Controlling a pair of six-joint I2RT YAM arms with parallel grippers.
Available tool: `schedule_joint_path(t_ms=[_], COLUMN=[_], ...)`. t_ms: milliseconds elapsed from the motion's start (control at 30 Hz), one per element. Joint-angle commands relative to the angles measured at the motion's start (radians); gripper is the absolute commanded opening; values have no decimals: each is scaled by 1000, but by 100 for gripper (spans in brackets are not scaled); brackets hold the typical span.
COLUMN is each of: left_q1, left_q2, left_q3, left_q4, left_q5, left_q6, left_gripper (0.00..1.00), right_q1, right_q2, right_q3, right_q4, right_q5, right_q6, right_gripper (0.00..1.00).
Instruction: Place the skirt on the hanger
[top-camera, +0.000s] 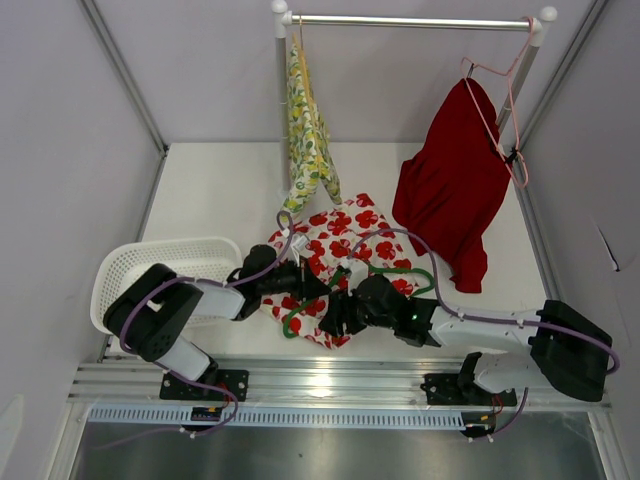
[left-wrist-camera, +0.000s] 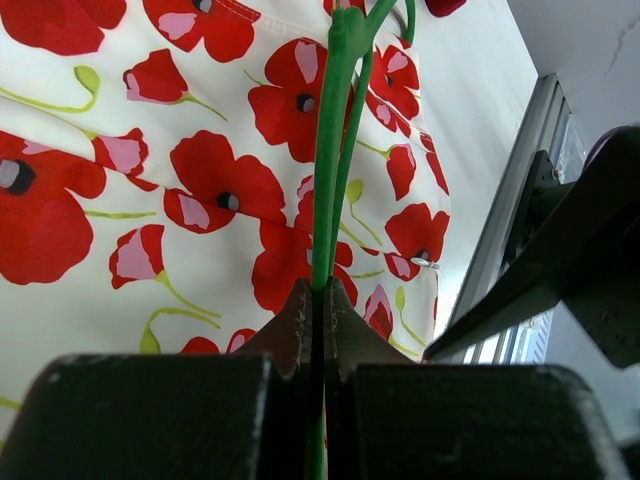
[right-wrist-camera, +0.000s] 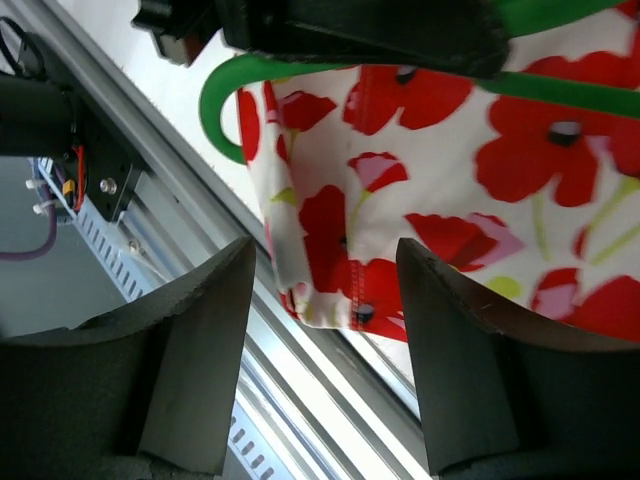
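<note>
The poppy-print skirt (top-camera: 345, 222) lies on the table (top-camera: 215, 195), mid near edge. The left pincer (left-wrist-camera: 320, 305) is clamped on the green hanger (left-wrist-camera: 335, 150) lying across it. The right pincer (right-wrist-camera: 325, 265) stands open at the skirt's hem.

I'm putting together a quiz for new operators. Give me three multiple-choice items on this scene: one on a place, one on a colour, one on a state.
1. Where is the poppy-print skirt?
A) spread on the table
B) hung up high
C) held in mid-air

2. What colour is the hanger in the left hand?
A) pink
B) green
C) white

3. How is the right hand?
A) shut on cloth
B) shut on nothing
C) open

Key:
1 A: it lies flat on the table, just ahead of the arms.
2 B: the left hand is clamped on a green bar.
3 C: its fingers stand well apart over the skirt's edge.
</note>
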Motion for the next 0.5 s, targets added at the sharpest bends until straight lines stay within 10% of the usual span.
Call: schedule_joint_path(t_ms=[0,300,467], left_q1=[14,14,13], left_q2=[1,-14,-50], left_q3=[23,52,74], left_q4=[-23,-77,-170], left_q5=[-53,-87,-144], left_q6=[41,46,51], left_gripper=[0,0,0], right_q1=[38,167,335], right_q2=[29,68,109], right_q3=[54,71,125], right_q4=[86,79,-35], right_q5=[-17,27,225], right_q6=[26,4,-65], right_gripper=[62,18,10])
